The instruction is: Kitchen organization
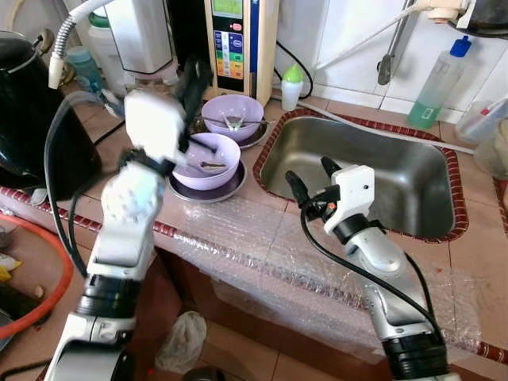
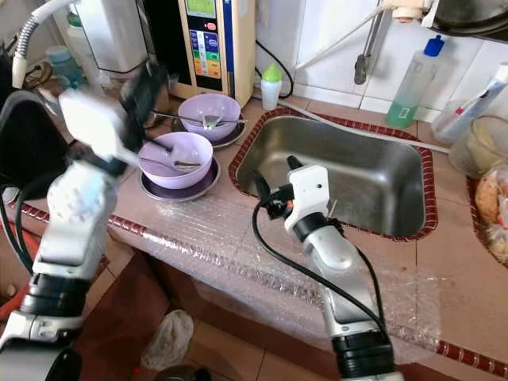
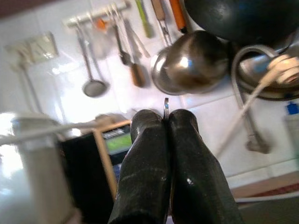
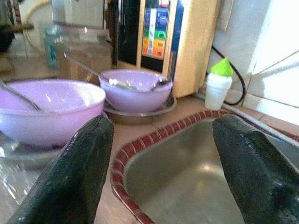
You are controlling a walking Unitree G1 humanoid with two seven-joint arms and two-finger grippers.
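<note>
My left gripper (image 1: 194,79) is raised above the counter with its fingers pointing up, blurred in the eye views. In the left wrist view, the left gripper (image 3: 164,117) is shut, and a thin metal utensil (image 3: 165,105) pokes out between the tips. The rest of the utensil is hidden. Below it, a purple bowl (image 1: 208,159) with a spoon sits on a steel plate. A second purple bowl (image 1: 232,115) with utensils stands behind. My right gripper (image 1: 311,178) is open and empty at the left rim of the steel sink (image 1: 397,186), pointing toward the bowls (image 4: 46,105).
A water dispenser (image 1: 238,48) and a small green-capped bottle (image 1: 292,86) stand at the back. A green detergent bottle (image 1: 435,83) is behind the sink, and a black kettle (image 1: 32,111) at far left. Bubble wrap (image 1: 262,246) covers the counter's front edge.
</note>
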